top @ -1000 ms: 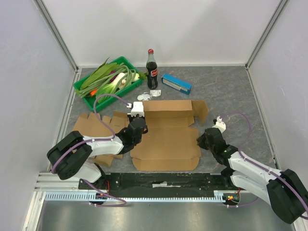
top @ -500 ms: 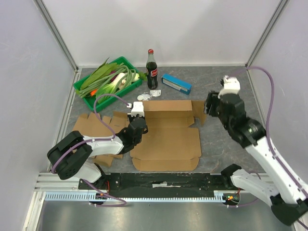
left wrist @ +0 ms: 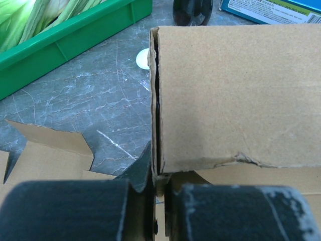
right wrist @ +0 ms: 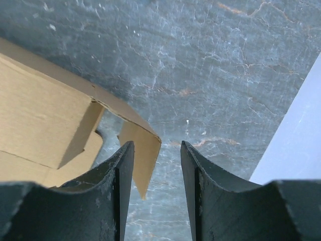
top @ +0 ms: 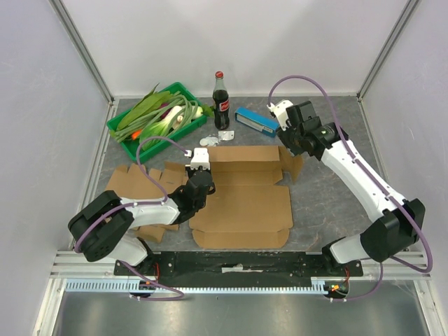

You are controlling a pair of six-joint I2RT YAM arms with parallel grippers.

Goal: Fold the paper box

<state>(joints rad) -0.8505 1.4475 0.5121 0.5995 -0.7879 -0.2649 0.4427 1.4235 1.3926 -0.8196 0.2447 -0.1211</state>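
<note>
The paper box (top: 241, 199) is a brown cardboard blank lying mostly flat in the middle of the table, with its rear panel and side flaps partly raised. My left gripper (top: 199, 176) is at the box's left rear corner, shut on the cardboard edge (left wrist: 159, 173); the raised panel (left wrist: 235, 95) stands just ahead of its jaws. My right gripper (top: 288, 143) hovers over the right rear flap (top: 294, 162). In the right wrist view its fingers (right wrist: 157, 144) stand open, with the flap's corner (right wrist: 143, 155) just by the left fingertip, untouched.
A green tray (top: 168, 139) of vegetables sits at the back left. A cola bottle (top: 220, 101) and a blue packet (top: 256, 120) stand behind the box. Small white bits (top: 217, 138) lie near the bottle. More cardboard pieces (top: 133, 183) lie at left. Walls enclose the table.
My right arm rose from low at the near right, swung to the back over the box's right rear flap, and its jaws opened. The left arm has not moved.
</note>
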